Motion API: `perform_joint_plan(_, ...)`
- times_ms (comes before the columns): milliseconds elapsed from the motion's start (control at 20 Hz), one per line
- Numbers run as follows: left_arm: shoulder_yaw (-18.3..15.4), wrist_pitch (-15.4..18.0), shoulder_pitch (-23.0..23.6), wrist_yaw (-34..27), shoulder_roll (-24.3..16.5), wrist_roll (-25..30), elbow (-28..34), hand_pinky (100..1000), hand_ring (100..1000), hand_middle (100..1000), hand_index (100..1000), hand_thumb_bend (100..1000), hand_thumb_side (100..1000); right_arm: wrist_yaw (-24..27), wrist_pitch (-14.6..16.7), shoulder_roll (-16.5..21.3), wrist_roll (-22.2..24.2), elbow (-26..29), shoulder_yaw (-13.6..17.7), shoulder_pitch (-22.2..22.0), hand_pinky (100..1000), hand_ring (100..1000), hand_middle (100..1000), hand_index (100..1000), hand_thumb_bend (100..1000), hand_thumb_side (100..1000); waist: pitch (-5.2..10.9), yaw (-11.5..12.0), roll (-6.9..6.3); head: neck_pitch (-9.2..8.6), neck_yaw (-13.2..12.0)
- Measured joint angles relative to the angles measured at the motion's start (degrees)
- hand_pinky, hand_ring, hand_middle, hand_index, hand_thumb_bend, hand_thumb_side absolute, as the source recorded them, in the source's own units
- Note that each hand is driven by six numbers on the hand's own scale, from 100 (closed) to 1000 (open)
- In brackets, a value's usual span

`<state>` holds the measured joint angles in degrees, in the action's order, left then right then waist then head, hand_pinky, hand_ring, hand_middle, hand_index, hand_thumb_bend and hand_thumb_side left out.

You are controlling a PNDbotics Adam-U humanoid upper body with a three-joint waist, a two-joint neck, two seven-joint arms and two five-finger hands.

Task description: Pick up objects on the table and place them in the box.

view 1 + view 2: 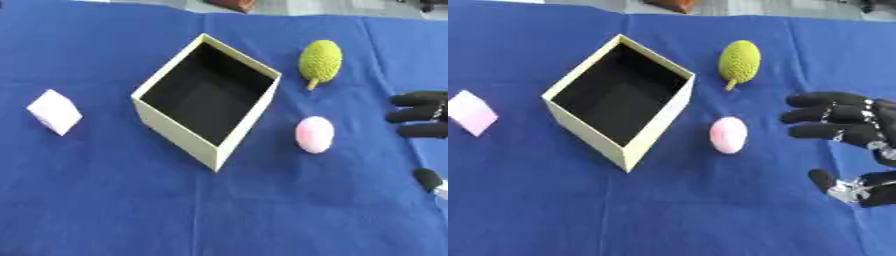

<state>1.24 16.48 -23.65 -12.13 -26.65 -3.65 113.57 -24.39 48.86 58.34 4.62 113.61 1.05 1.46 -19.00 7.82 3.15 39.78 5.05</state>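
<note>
- Open-topped cream box (175, 127) set askew near the middle of the blue-clothed table (262, 210), dark inside, nothing visible in it.
- Pink egg-shaped object (728, 134) lying just beside the box's right wall, apart from it; nearest to the working hand.
- Bumpy green fruit (739, 61) with a short stem further toward the far edge; pale pink cube (54, 111) well apart, toward the left edge.
- Right hand (846, 125) near the right edge, fingers spread and relaxed, thumb held apart below, grasping nothing, not touching the pink egg.
- Left hand nowhere in view.
- Likely step: reaching for the pink egg.
- Best done by approaching from the right and above, keeping fingers wide until straddling the egg, closing across its narrow width to stop rolling toward the box wall, then lifting clear of the rim before moving over the opening.
</note>
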Motion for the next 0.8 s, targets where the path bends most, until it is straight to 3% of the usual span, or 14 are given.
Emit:
perform_joint_plan(300,0.3,-0.2,-0.1,-0.5,0.0,0.4,0.0,703,789,693,798,100,571,-0.1,-2.7,1.7,2.2,0.1,-3.4,4.1,975,1000,871,951,100,198,0.19,0.7,0.2,0.01,1.0)
perform_joint_plan(800,0.7,-0.4,-0.6,-1.0,0.0,1.1,0.0,703,790,694,798,100,572,5.6,-8.5,1.8,12.5,0.1,-7.2,10.8,995,1000,833,948,100,200,0.3,1.9,0.52,0.02,2.3)
